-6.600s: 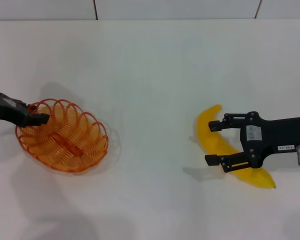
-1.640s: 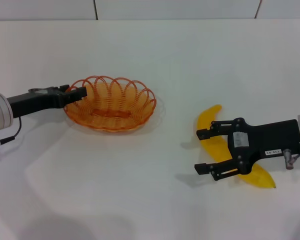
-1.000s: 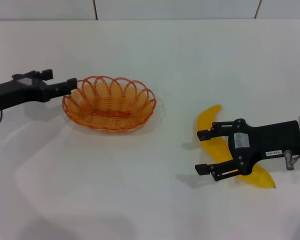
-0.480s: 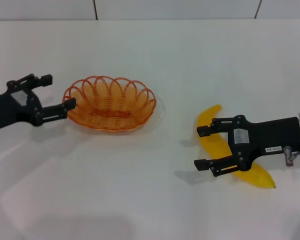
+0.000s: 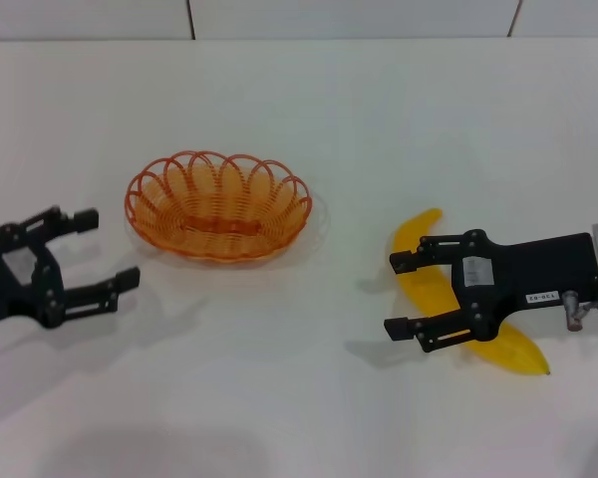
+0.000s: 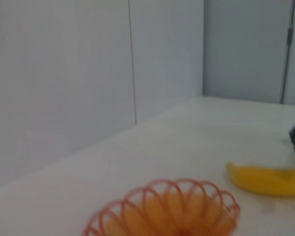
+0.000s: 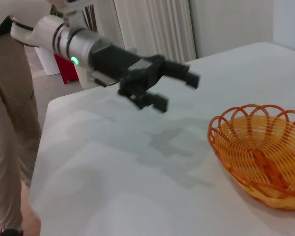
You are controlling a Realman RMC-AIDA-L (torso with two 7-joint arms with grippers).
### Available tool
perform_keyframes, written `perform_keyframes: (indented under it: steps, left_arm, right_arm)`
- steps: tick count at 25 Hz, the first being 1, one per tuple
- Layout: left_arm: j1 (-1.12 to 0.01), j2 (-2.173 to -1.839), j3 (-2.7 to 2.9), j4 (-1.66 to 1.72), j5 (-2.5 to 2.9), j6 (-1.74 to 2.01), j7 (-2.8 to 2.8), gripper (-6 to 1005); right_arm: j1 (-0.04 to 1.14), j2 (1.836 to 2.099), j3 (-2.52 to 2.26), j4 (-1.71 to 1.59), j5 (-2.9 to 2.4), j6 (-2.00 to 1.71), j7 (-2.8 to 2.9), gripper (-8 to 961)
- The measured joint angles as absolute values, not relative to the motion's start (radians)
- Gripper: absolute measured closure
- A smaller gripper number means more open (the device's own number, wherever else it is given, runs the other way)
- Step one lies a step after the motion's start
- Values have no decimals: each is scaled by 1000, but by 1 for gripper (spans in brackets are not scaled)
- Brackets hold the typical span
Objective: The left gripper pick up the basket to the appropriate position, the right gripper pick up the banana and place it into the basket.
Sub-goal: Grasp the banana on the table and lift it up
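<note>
The orange wire basket (image 5: 219, 204) stands empty on the white table (image 5: 309, 110), left of the middle; it also shows in the left wrist view (image 6: 172, 211) and the right wrist view (image 7: 263, 147). My left gripper (image 5: 105, 251) is open and empty, to the left of the basket and nearer the front, apart from it; it shows in the right wrist view (image 7: 174, 91) too. The yellow banana (image 5: 448, 299) lies on the table at the right, also in the left wrist view (image 6: 265, 179). My right gripper (image 5: 399, 296) is open, its fingers reaching across above the banana.
The table's back edge meets a tiled wall (image 5: 349, 18). In the right wrist view a person (image 7: 10, 123) stands past the table's left end, with a red box (image 7: 71, 71) on the floor there.
My left gripper has let go of the basket's rim, opened and pulled back to the left and towards the front. The basket stays where it was set. The right gripper barely moved.
</note>
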State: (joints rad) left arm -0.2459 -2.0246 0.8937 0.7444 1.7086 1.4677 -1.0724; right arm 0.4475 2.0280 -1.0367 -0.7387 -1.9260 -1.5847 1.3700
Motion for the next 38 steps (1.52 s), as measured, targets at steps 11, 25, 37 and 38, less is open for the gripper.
perform_keyframes:
  steps: [11,25,37,38]
  left_arm:
    - [-212,-2003,873,748,1769,1479,-1165,90]
    - [-212,-2001,871,770,1783,1469,-1188,90]
    - [-217,-2003,850,773,1786,1468,-1189,91]
    - [-220,-2003,850,773,1789,1468,-1189,91]
  right_arm:
    - [445,2030,-1035,-766,-1923,-1585,1413,77]
    - [285,2047,-1276,-1216,-1938,-1381,1735,77]
    - [247,2045,-1524,-1609,-2302,-1352,2214,76]
    - [252,2044,-1528,-1618,-2329,-1363,2239,76]
